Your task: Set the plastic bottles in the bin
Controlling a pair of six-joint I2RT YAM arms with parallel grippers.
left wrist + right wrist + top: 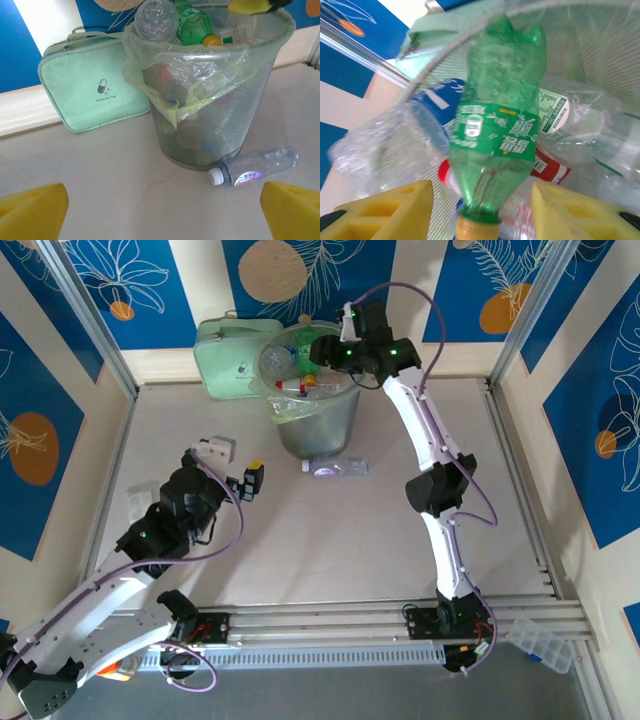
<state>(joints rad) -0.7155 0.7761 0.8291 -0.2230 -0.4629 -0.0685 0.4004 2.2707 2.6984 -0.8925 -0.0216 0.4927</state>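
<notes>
The bin (320,425) stands at the back of the table, piled high with plastic bottles. My right gripper (318,358) hangs over its rim. In the right wrist view a green bottle (497,125) with a yellow cap lies between the open yellow fingers (395,210), with a gap on each side. One clear bottle (337,468) with a white cap lies on the table against the bin's base. My left gripper (235,462) is open and empty, left of that bottle (257,167) and facing the bin (220,115).
A pale green zipped case (228,360) leans on the back wall, left of the bin. Metal rails run along the table's near edge. Inside the bin lie clear bottles with blue (405,135) and red (547,167) labels.
</notes>
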